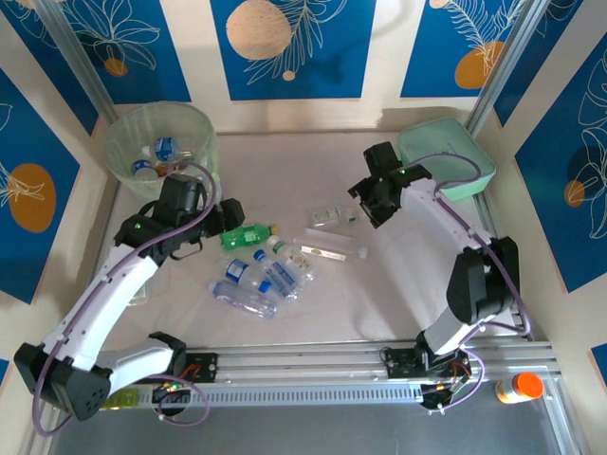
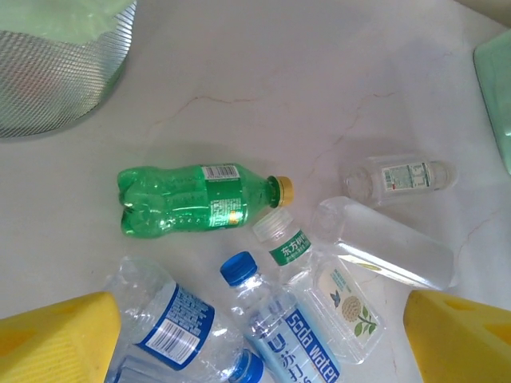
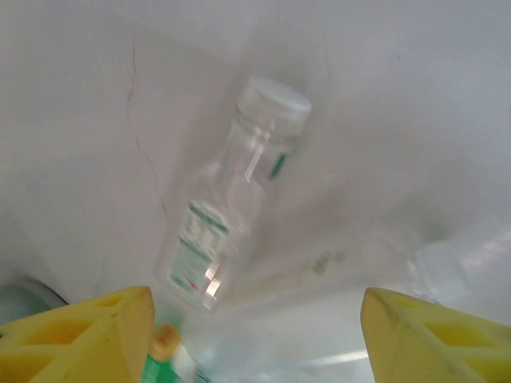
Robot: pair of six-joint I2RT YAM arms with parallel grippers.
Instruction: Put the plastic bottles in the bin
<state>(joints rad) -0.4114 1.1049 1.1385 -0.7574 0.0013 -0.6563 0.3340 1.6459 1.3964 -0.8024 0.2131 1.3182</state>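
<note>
Several plastic bottles lie mid-table: a green one (image 1: 247, 235) (image 2: 196, 198), clear ones with blue labels (image 1: 245, 301) (image 2: 279, 327), a small clear one (image 1: 332, 214) (image 3: 231, 215) and a long flat clear one (image 1: 327, 248) (image 2: 383, 247). The bin (image 1: 159, 142) (image 2: 56, 72), lined in pale green, stands at the back left with bottles inside. My left gripper (image 1: 218, 221) (image 2: 259, 343) hangs open above the blue-labelled bottles, just left of the green one. My right gripper (image 1: 362, 202) (image 3: 255, 335) is open over the table, close to the small clear bottle, holding nothing.
A flat mint-green case (image 1: 446, 156) sits at the back right, behind the right arm. An orange-capped bottle (image 1: 519, 387) stands off the table at the near right. Aluminium frame posts and patterned walls close in the table on three sides.
</note>
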